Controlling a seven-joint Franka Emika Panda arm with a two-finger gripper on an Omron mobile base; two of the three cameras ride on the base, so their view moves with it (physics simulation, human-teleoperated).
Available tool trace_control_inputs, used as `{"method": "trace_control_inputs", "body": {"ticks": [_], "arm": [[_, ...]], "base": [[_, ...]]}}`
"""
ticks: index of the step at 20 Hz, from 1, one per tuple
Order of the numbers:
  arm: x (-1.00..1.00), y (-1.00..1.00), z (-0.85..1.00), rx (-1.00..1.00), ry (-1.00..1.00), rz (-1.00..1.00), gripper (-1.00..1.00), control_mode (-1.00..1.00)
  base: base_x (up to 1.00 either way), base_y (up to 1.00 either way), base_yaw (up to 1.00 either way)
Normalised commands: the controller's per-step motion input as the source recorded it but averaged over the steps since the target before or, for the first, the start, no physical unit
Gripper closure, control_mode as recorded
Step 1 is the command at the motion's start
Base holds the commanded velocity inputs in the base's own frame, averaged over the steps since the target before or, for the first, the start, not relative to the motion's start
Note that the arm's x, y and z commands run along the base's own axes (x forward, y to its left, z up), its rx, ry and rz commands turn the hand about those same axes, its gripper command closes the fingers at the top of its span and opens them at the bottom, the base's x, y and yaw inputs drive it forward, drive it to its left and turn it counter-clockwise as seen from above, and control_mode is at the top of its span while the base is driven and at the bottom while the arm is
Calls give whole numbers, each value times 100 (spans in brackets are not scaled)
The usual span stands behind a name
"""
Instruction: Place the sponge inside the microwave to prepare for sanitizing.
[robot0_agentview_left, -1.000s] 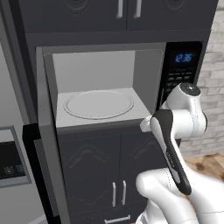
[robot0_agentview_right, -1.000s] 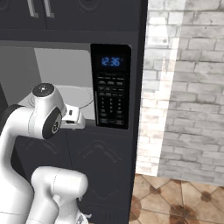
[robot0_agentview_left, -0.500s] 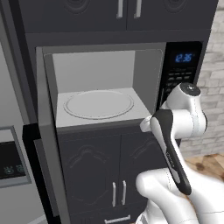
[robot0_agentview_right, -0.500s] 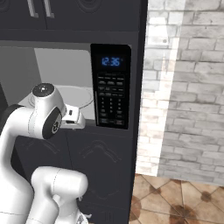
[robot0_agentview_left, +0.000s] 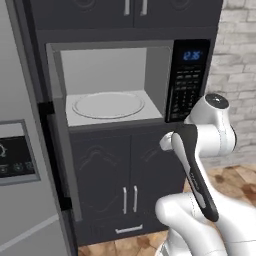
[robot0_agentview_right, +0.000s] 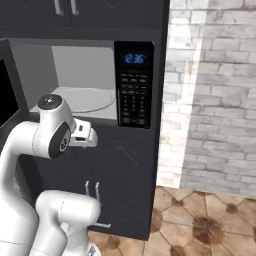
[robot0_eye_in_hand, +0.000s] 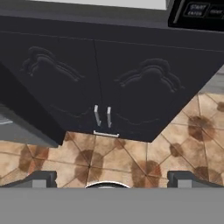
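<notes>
Dark kitchen wall unit (robot0_agentview_left: 120, 165) beside a grey brick wall (robot0_agentview_right: 210, 100), floor of brown patterned tiles (robot0_eye_in_hand: 131, 162) with darker star-like blotches. Down at the bottom of the hand view, gripper (robot0_eye_in_hand: 112, 178) with its two dark fingertips (robot0_eye_in_hand: 41, 178) standing far apart, nothing between them, pointed at the lower cabinet doors (robot0_eye_in_hand: 100, 83). Doors matte black with raised curly mouldings, two short upright metal handles (robot0_eye_in_hand: 102, 116) side by side at the meeting edge, one horizontal pull just beneath. Above those doors, the microwave (robot0_agentview_left: 117, 82): door (robot0_agentview_left: 57, 150) swung wide at the left edge of the opening, pale grey cavity, round flat turntable (robot0_agentview_left: 108, 105) lying bare on the cavity floor. At the right edge of the opening, black keypad panel (robot0_agentview_right: 134, 85) with blue digits on top (reading something like 2:36 in the right base view; too blurred to be sure) and rows of small pale keys below; "START" just legible on one key at the top right of the hand view. Upper cabinets (robot0_agentview_left: 135, 10) over the microwave, same dark finish, metal handles. To the left in the left base view, tall grey appliance (robot0_agentview_left: 20, 175) with a small dark control panel. White arm with dark joints folded in front of the lower doors, hand low. Sponge: cannot tell where it lies from these pictures.
</notes>
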Motion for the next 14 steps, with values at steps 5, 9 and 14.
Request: {"method": "trace_control_inputs", "body": {"ticks": [5, 9, 14], "arm": [[0, 0, 0, 0, 0, 0, -100, 100], [0, 0, 0, 0, 0, 0, -100, 100], [0, 0, 0, 0, 0, 0, -100, 100]], "base": [[-66, 0, -4], [-39, 0, -7], [-1, 12, -82]]}}
